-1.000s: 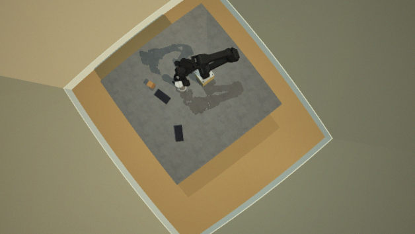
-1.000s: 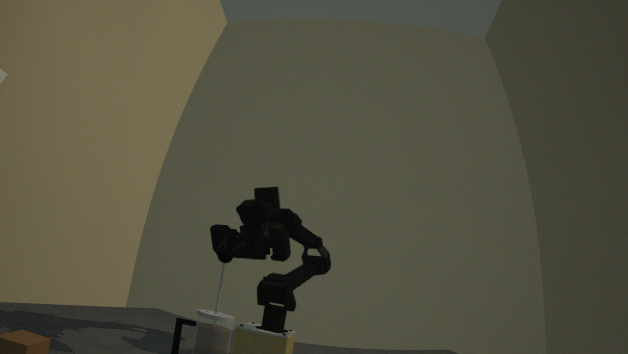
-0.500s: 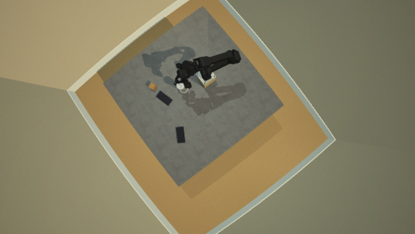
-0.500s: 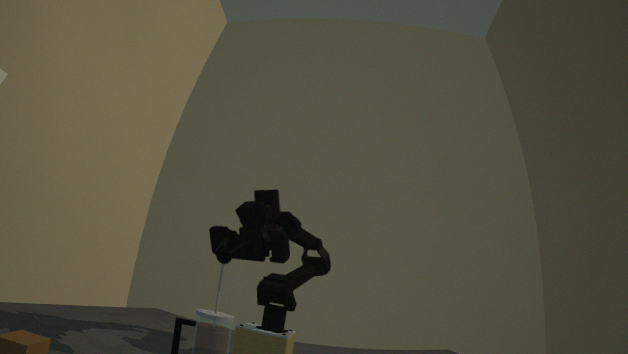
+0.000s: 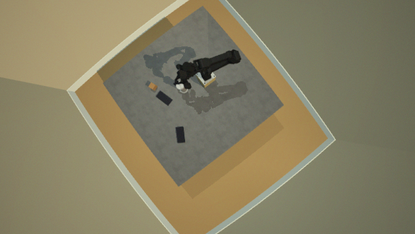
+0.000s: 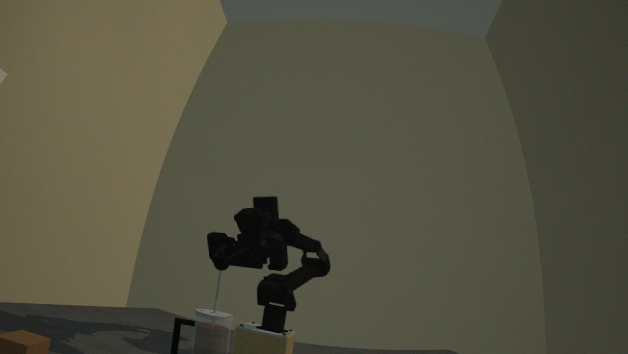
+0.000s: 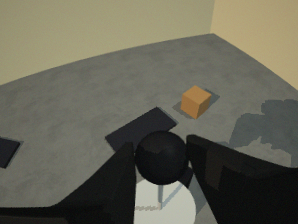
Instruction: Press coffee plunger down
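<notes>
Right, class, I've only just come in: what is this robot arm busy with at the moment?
The black robot arm's hand is shut on the round black knob atop the thin plunger rod of the glass coffee press with the white lid. The rod stands high above the lid, so the plunger is not yet pressed down. The press stands upright beside the arm's pale yellow base block. A small orange cube and a dark flat rectangle lie nearby.
</notes>
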Action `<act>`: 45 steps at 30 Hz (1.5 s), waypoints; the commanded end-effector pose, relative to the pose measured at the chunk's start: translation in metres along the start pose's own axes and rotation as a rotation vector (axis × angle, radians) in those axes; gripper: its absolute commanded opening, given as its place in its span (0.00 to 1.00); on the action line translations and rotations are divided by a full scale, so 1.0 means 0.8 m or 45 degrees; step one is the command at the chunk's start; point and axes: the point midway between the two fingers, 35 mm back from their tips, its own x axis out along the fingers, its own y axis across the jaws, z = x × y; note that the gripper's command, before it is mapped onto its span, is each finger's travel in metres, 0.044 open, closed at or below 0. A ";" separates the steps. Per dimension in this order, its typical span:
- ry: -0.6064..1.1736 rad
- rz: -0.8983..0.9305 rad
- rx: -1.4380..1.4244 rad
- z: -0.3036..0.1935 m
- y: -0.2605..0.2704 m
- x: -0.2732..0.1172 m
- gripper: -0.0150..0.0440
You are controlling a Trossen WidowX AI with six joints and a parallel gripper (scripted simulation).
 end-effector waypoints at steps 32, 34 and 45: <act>0.057 -0.003 0.008 -0.071 0.001 0.051 0.46; 0.057 -0.003 0.008 -0.071 0.001 0.053 0.46; 0.056 -0.003 0.008 -0.064 0.002 0.062 0.46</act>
